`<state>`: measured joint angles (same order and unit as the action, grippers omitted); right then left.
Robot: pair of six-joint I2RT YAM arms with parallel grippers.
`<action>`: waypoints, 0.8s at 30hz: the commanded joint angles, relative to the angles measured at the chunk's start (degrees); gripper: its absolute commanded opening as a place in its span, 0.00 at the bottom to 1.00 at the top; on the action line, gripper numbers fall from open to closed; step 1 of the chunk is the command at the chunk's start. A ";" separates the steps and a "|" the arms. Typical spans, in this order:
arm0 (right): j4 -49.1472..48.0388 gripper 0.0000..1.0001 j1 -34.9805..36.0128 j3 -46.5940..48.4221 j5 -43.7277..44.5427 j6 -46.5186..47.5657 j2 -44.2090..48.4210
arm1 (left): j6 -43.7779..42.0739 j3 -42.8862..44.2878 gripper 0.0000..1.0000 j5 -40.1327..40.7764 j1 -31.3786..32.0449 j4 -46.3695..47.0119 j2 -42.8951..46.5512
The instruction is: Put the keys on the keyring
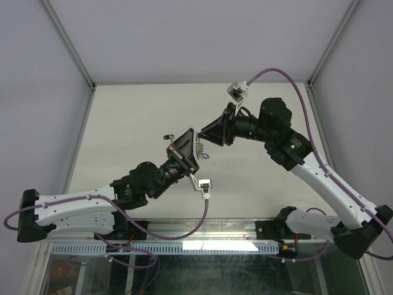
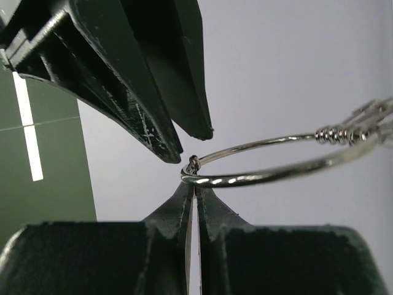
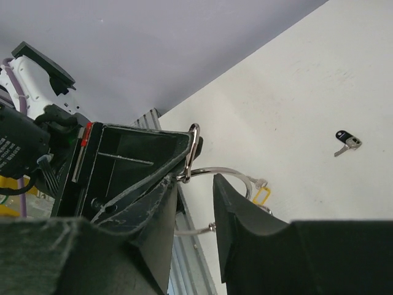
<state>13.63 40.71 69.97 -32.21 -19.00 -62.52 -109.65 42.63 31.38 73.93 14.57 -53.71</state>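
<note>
Keyring [image 1: 201, 145], where is it from up top? asks Ana.

It is up in the air over the pale table [image 1: 123, 123], says Ben. It sits in the middle, between the two arms. The left claw [image 1: 195, 150] and the right claw [image 1: 207, 135] meet there, tip to tip. The ring is too small here to see more.

And from the left wrist?

The left claw [image 2: 195, 187] is pinched tight on the thin silver wire of the keyring [image 2: 270, 178]. The ring lies almost flat and runs off to the right. A little wire coil [image 2: 334, 134] is wound on it. The right claw [image 2: 193, 144] hangs just above the pinched spot. Its two tips are a narrow bit apart and hold nothing.

And from the right wrist?

The right claw [image 3: 193, 184] has a gap between its black fingers. The keyring [image 3: 227, 169] curves through that gap. The left claw [image 3: 181, 157] grips the ring on the far side. A yellow tag [image 3: 261, 195] is just beside the wire. I cannot tell if it hangs on it. A dark-headed key [image 3: 345, 136] lies flat on the table [image 3: 307, 92], well apart from the ring.
</note>
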 commanded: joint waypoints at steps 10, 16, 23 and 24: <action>-8.47 0.31 -2.56 0.51 -6.37 -10.54 -1.51 | -2.75 3.32 0.00 -1.22 0.53 2.89 -0.59; -7.57 0.32 -2.64 0.10 -7.60 -10.97 -2.31 | -2.94 3.07 0.00 -1.08 0.55 3.45 -0.69; -5.32 0.36 -2.72 -0.02 -6.83 -10.83 -2.35 | -3.20 3.07 0.00 -0.49 0.52 3.30 -0.60; -5.16 0.36 -2.68 -0.10 -6.81 -10.84 -2.30 | -3.31 3.03 0.00 -0.38 0.53 3.28 -0.53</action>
<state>9.26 38.33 69.60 -38.24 -29.08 -65.32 -111.87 43.05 31.11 73.93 14.61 -54.74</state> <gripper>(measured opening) 0.356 0.006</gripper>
